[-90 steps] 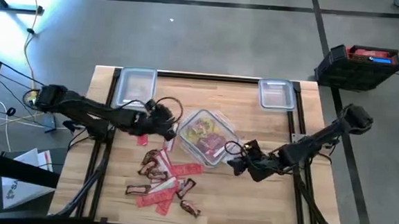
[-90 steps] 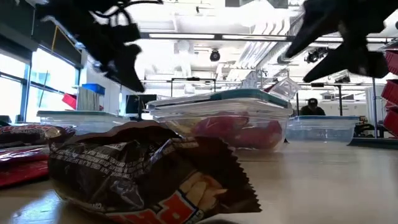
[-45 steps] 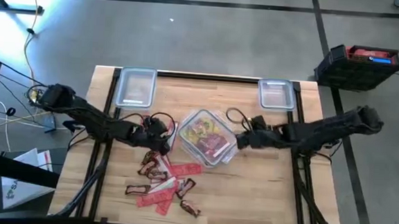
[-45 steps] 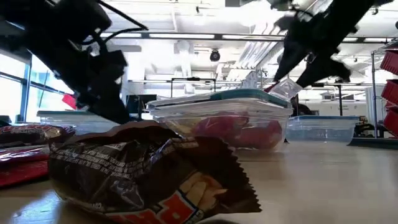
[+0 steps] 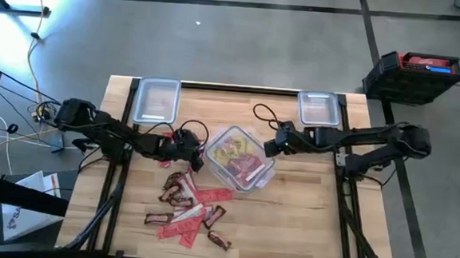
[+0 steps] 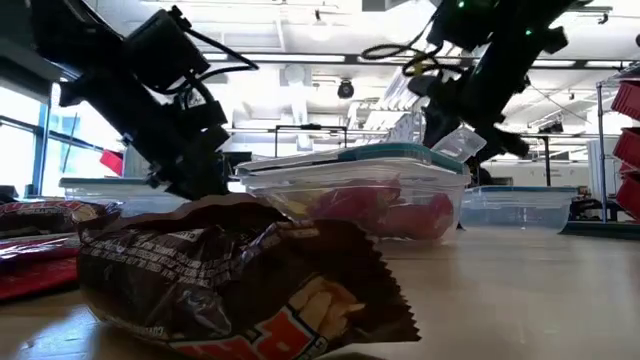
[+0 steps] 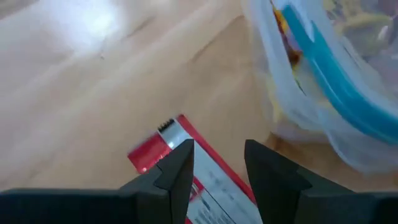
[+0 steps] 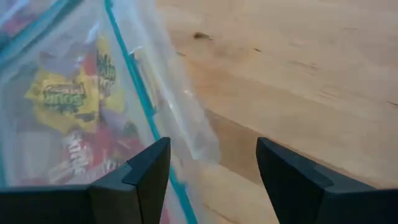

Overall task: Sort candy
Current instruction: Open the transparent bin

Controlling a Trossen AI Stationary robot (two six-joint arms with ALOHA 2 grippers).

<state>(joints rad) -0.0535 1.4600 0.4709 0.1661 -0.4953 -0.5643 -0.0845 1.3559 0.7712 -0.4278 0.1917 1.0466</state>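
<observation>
Candy [image 5: 189, 206] heaped on the tabletop [image 5: 304, 221] beside the lidded container [image 5: 239, 156], more blurred inside it, left pincer [image 7: 217, 165] spread over a half-hidden red packet [image 7: 163, 142], right pincer [image 8: 211, 165] spread at the container's corner.

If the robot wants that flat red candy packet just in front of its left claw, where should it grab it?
Probably by the free short end with the barcode. The red packet lies flat on the wooden table, so the left gripper, fingers open above it, would do best coming straight down and pinching across the narrow width. The clear lidded container sits close beside it, so approaching from the open table side seems safer.
</observation>
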